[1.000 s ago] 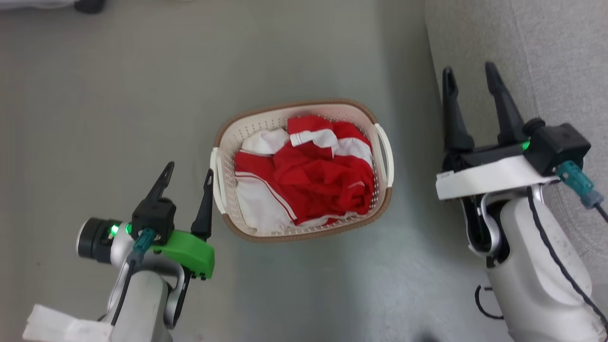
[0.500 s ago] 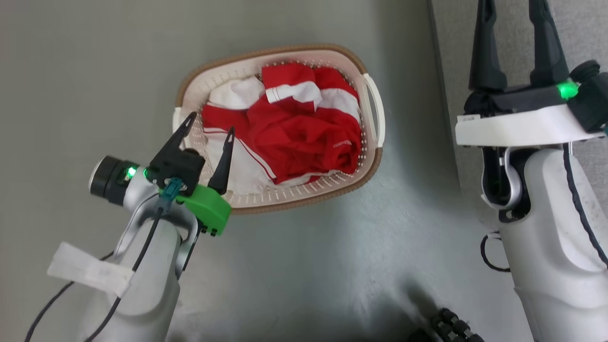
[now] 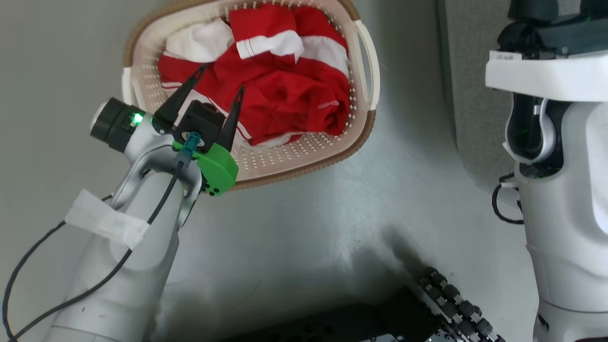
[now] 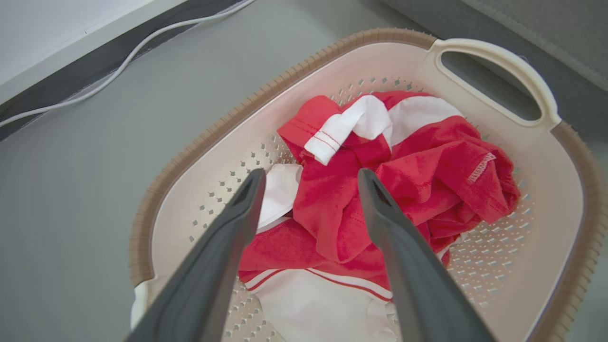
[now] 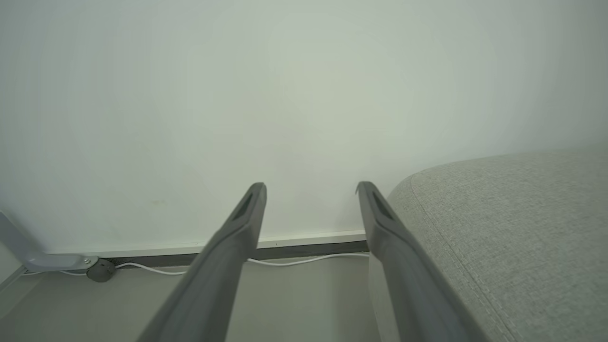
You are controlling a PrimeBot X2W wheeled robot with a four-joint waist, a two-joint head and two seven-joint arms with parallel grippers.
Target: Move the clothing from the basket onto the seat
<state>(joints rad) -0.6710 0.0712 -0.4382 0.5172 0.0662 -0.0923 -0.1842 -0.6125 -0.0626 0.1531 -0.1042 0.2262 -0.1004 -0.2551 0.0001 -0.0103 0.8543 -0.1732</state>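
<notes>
The cream basket with a brown rim stands on the grey floor, holding the crumpled red and white clothing. My left gripper hangs open over the basket's near left part, its fingers apart above the red fabric and touching nothing. The grey seat lies to the right of the basket. Beside the seat's rounded corner, my right gripper is open and holds nothing; in the head view its white wrist housing is at the upper right with the fingertips cut off.
A white wall with a dark baseboard and a white cable runs behind the basket. A metal foot rests on the floor at the left. The robot's dark base with rollers is at the bottom of the head view.
The head camera has tilted down, so the whole picture shifted. My left gripper has come from beside the basket's left rim to over the clothing. The right gripper has come down slightly.
</notes>
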